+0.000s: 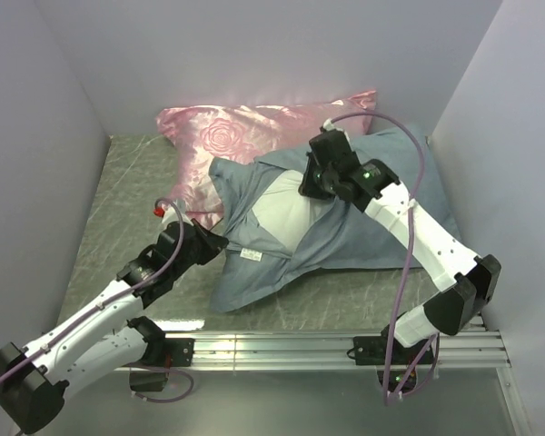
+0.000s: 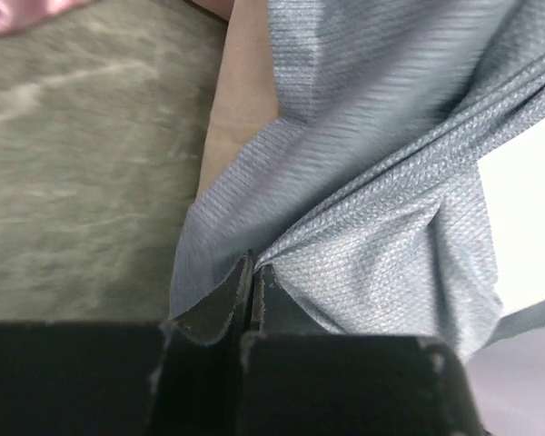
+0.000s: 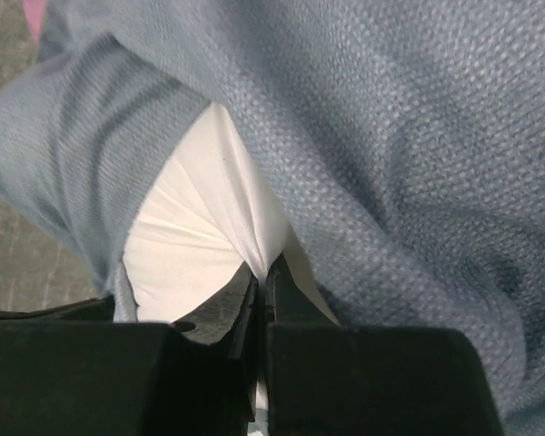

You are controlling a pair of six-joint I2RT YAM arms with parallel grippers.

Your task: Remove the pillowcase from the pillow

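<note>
The slate blue-grey pillowcase lies across the middle and right of the table, its opening spread toward the left. The white pillow shows through that opening. My left gripper is shut on the pillowcase's left edge; the pinched blue-grey fabric bunches at my fingertips. My right gripper is over the opening, shut on a pinched fold of the white pillow, with pillowcase fabric draped around it.
A shiny pink rose-patterned pillow lies at the back, partly under the pillowcase. The mottled green-grey table top shows at left. Grey walls enclose left, back and right. A metal rail runs along the near edge.
</note>
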